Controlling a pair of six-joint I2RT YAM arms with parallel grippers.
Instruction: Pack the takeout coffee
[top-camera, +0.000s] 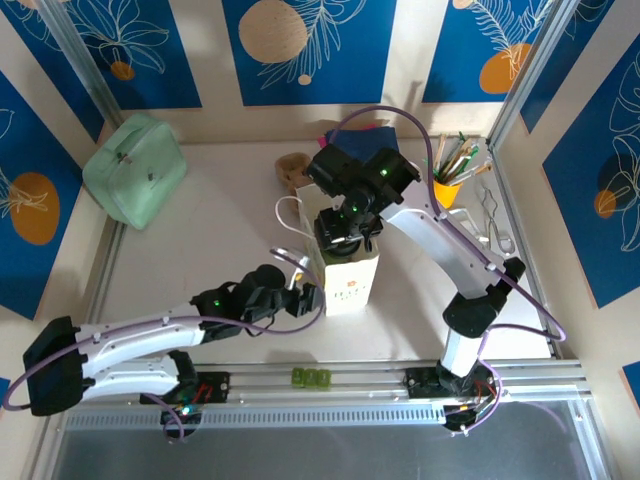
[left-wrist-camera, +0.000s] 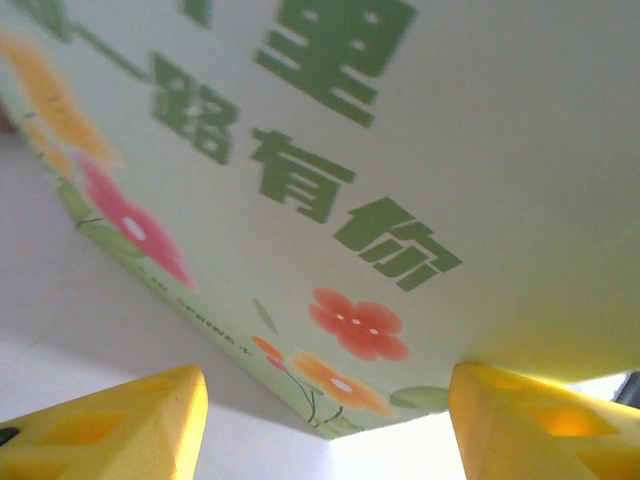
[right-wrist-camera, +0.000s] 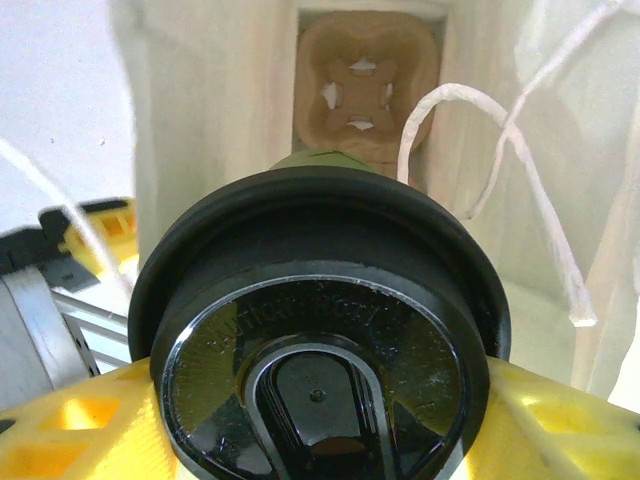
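Note:
A pale green paper bag (top-camera: 352, 285) printed with flowers stands upright at the table's middle. My right gripper (top-camera: 348, 235) hangs over its open top, shut on the takeout coffee. From the right wrist I look down on the cup's black lid (right-wrist-camera: 315, 330), with my yellow fingers (right-wrist-camera: 70, 430) pressed to both sides; the cup body below is almost wholly hidden. Deep inside the bag (right-wrist-camera: 210, 110) lies the brown cardboard carrier (right-wrist-camera: 362, 85). My left gripper (top-camera: 312, 297) is open at the bag's lower near corner (left-wrist-camera: 335, 425), its fingers (left-wrist-camera: 120, 425) standing on either side.
The bag's white cord handles (right-wrist-camera: 530, 170) hang loose beside the lid. A mint green pouch (top-camera: 135, 168) lies at the back left. A yellow cup of pens (top-camera: 450, 185) and metal tongs (top-camera: 495, 220) sit at the back right. A brown object (top-camera: 293, 168) rests behind the bag.

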